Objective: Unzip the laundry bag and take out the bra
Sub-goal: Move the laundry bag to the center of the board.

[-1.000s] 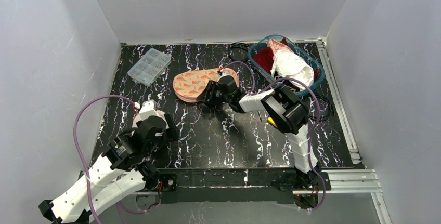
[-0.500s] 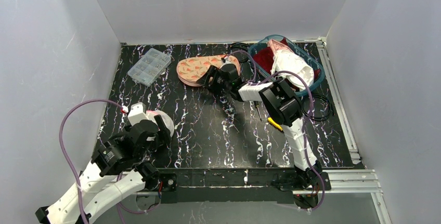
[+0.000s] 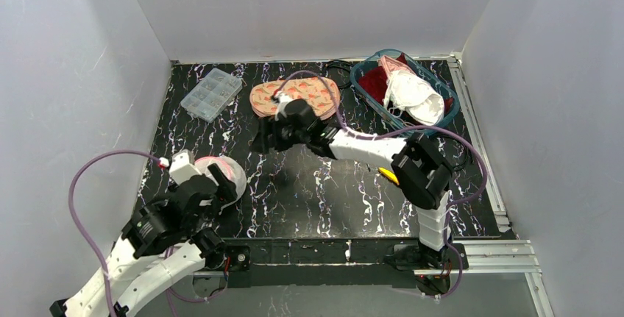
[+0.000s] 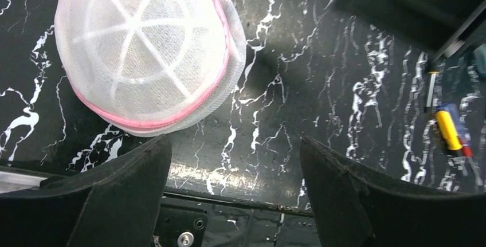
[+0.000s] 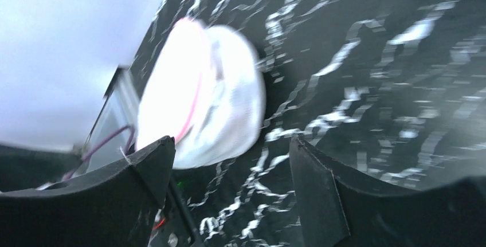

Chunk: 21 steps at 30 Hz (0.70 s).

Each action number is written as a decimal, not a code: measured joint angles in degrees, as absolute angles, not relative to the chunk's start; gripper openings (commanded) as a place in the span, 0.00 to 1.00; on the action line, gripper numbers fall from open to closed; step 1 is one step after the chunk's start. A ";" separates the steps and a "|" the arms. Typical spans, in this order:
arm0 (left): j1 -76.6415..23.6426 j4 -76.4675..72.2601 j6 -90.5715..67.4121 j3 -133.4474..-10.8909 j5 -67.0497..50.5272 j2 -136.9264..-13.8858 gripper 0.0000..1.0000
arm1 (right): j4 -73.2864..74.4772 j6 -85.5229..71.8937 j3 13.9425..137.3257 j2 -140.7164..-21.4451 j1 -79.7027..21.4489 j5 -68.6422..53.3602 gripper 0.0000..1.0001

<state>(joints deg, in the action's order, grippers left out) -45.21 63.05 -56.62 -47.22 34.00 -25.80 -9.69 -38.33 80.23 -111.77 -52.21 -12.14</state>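
The laundry bag [image 3: 223,171], a white mesh dome with a pink zip round its rim, lies at the front left [image 4: 143,52]. Whether its zip stands open I cannot tell. A peach printed bra [image 3: 296,96] lies outside it at the back middle. My left gripper [image 3: 223,190] hovers just on the near side of the bag, open and empty [image 4: 234,144]. My right gripper [image 3: 263,140] hangs over mid-table between bra and bag, open and empty [image 5: 232,141]. Its blurred view shows the bag [image 5: 200,92] ahead.
A clear compartment box [image 3: 211,93] sits back left. A teal basket [image 3: 444,121] at the back right holds red cloth and a white garment. A yellow-handled screwdriver [image 3: 388,176] lies right of centre [image 4: 447,129]. Black cables [image 3: 338,70] lie by the back wall.
My right gripper pushed the bra toward the back, opened and swung left away from it. My left arm drew back toward the near-left corner, uncovering the laundry bag.
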 measured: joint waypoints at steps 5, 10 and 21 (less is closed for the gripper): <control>-45.17 64.12 -55.66 -48.66 34.87 -19.00 0.79 | -6.26 -35.77 83.70 -113.16 -58.67 -14.33 0.77; -45.17 66.26 -55.37 -51.44 36.56 -15.07 0.79 | -1.15 -33.85 93.32 -120.99 -60.51 -13.10 0.77; -45.17 69.91 -55.99 -51.53 36.86 -13.21 0.79 | 8.56 -29.76 112.25 -135.15 -64.34 -10.85 0.43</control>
<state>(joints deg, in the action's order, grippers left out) -45.17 69.91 -55.99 -51.53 36.86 -13.21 8.56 -29.76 112.25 -135.15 -64.34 -10.85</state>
